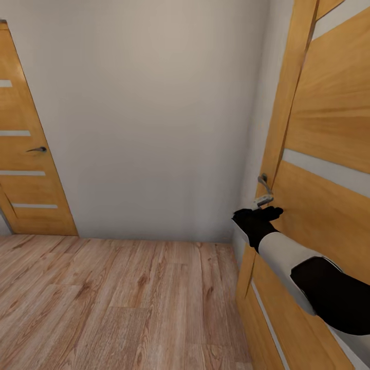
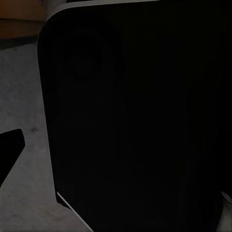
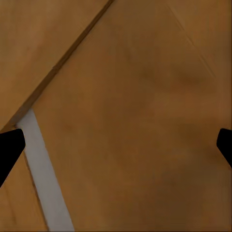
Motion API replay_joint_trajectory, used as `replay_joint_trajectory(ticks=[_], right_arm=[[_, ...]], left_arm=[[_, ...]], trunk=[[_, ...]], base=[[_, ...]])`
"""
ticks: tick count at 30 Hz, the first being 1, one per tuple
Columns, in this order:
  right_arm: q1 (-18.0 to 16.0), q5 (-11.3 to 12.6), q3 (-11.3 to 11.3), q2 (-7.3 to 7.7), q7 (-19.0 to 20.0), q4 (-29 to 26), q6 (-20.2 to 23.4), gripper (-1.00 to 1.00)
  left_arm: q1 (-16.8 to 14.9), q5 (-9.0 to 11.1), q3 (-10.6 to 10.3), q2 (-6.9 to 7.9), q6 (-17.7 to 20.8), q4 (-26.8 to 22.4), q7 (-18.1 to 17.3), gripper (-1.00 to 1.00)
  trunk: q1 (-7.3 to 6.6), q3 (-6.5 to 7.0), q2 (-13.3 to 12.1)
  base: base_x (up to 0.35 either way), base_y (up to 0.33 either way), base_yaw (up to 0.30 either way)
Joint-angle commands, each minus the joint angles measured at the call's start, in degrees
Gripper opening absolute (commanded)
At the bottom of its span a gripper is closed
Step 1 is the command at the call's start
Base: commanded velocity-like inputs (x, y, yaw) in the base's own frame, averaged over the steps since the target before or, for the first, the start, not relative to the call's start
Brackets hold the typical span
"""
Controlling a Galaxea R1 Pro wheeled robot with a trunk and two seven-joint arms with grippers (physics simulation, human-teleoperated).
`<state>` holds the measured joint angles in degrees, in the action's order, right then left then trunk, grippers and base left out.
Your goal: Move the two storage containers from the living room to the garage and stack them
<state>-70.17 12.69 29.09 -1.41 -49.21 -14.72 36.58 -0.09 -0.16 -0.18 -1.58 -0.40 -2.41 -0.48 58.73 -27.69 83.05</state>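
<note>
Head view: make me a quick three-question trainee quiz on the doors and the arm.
1. True or false: the right gripper is at the metal lever handle of the near orange-wood door.
2. The floor is: A grey concrete, B light wood planks, C carpet.
3. How many frosted strips show on the far orange-wood door?

Key: 1 true; 2 B; 3 four.

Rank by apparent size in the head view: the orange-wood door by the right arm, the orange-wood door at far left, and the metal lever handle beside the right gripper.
1. Orange-wood door by the right arm, though nearness inflates it.
2. Far-left orange-wood door.
3. Metal lever handle, beside the right gripper.
</note>
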Motion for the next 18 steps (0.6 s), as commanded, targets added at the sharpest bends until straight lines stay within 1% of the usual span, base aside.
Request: replay_joint_trajectory(ticks=[1,4,8,14,18], right_arm=[[-0.05,0.49,0.44,0.14,-0.36,-0.04,0.43,1.00],[-0.22,0.49,0.44,0.32,-0.36,-0.04,0.47,1.00],[-0.31,0.50,0.44,1.27,-0.36,-0.04,0.48,1.00],[-0.61,0.50,0.44,2.24,-0.36,-0.04,0.51,1.00],[-0.66,0.50,0.44,2.39,-0.36,-0.04,0.51,1.00]], left_arm=[[0.00,-0.02,0.00,0.00,-0.04,-0.05,-0.05,1.00],[0.00,-0.02,0.00,0.00,-0.04,-0.05,-0.05,1.00],[0.00,-0.02,0.00,-0.02,-0.04,-0.05,-0.08,1.00],[0.00,-0.02,-0.01,0.00,-0.04,-0.05,-0.06,1.00],[0.00,-0.02,0.00,0.00,-0.04,-0.05,-0.08,1.00]], trunk=[[0.00,-0.06,0.03],[0.00,-0.06,0.03],[0.00,-0.06,0.03],[0.00,-0.06,0.03],[0.00,-0.06,0.03]], base=[[0.000,0.000,0.000],[0.000,0.000,0.000],[0.000,0.000,0.000],[0.000,0.000,0.000],[0.000,0.000,0.000]])
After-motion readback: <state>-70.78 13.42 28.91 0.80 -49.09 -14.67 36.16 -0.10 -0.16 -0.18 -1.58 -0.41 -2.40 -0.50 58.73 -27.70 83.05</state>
